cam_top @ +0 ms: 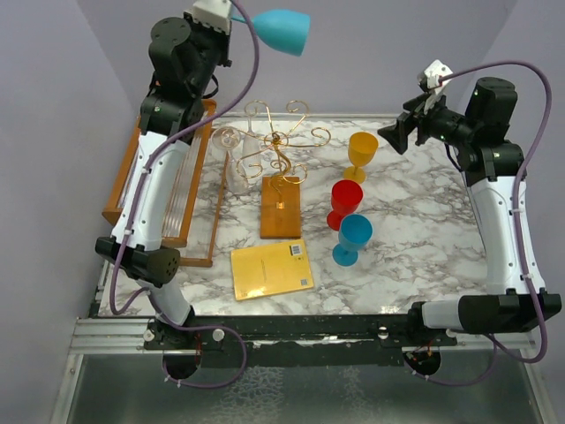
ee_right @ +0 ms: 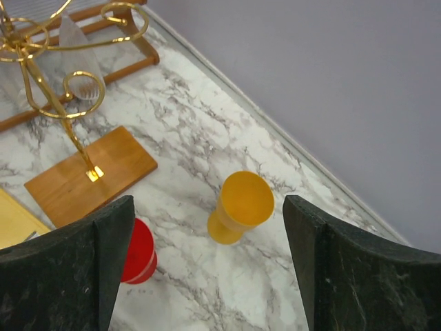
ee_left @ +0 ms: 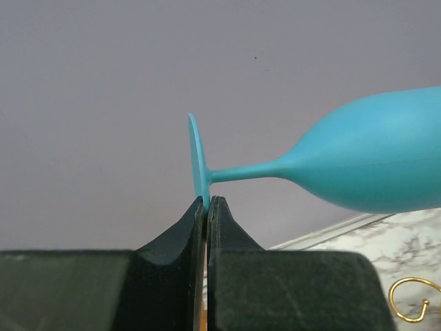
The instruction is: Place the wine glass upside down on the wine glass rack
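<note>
My left gripper (cam_top: 231, 18) is raised high above the table's back left and is shut on the foot rim of a blue wine glass (cam_top: 281, 31). The glass lies sideways, with its bowl pointing right. In the left wrist view the jaws (ee_left: 207, 203) pinch the thin foot disc, and the bowl (ee_left: 372, 162) reaches out to the right. The gold wire rack (cam_top: 278, 146) stands below on its brown wooden base (cam_top: 282, 206); it also shows in the right wrist view (ee_right: 41, 76). My right gripper (cam_top: 395, 137) is open and empty, above the yellow glass (ee_right: 241, 207).
A yellow glass (cam_top: 361, 152), a red glass (cam_top: 345, 201) and a second blue glass (cam_top: 353, 237) stand right of the rack. A clear glass (cam_top: 237, 168) is at the rack's left side. A wooden frame with clear rods (cam_top: 177, 190) lies far left. A yellow book (cam_top: 271, 268) lies near the front.
</note>
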Controlling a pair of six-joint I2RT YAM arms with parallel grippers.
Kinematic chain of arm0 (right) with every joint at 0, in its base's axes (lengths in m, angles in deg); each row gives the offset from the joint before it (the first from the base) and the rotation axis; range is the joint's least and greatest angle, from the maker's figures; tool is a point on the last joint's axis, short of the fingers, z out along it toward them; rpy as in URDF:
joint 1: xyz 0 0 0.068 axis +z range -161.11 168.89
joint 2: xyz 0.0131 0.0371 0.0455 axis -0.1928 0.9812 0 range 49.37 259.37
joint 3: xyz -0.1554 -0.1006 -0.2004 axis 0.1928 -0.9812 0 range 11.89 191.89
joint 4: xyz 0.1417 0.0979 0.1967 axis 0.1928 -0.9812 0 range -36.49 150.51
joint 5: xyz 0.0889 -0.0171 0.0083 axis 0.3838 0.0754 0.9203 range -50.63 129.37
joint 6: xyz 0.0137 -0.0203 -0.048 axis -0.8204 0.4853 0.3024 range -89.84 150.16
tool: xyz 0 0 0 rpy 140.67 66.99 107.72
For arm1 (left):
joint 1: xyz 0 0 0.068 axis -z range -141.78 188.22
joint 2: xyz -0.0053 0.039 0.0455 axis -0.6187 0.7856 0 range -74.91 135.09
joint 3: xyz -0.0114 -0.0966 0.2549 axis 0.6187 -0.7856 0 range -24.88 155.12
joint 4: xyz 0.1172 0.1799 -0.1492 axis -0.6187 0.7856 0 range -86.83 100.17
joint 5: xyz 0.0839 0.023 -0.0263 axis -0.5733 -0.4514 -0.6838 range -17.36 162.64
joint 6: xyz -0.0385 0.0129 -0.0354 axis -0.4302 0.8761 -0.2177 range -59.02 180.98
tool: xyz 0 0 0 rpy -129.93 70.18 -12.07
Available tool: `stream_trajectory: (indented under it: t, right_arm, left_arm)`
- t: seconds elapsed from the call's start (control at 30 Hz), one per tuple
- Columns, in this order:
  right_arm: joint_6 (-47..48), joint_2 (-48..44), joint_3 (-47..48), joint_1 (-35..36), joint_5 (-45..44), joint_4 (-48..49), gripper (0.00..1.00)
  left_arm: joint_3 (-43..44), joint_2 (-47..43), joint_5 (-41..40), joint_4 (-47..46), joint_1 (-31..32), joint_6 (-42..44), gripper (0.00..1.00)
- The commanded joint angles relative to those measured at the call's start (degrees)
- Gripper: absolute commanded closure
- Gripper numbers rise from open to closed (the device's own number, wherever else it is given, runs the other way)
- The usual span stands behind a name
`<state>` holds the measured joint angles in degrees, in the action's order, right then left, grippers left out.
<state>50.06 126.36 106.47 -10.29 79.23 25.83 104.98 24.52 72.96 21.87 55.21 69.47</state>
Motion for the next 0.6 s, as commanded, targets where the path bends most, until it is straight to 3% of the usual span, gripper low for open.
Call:
stream_trajectory:
  t: [0.0,0.3,0.57]
  right_arm:
    - [4.2,-4.0,-0.7,0.2,-0.4,-6.1,0.12]
    - [6.0,-8.8,-3.2,0.1,2.1,-11.1,0.11]
    - [6.4,-10.1,-5.4,-0.6,3.3,-11.6,0.11]
  left_arm:
    - [2.3,1.1,-12.8,-2.5,5.7,18.3,1.00]
    - [0.7,4.5,-20.9,-8.3,11.6,36.4,1.00]
    - [-2.8,6.9,-22.4,-9.3,14.5,47.5,1.00]
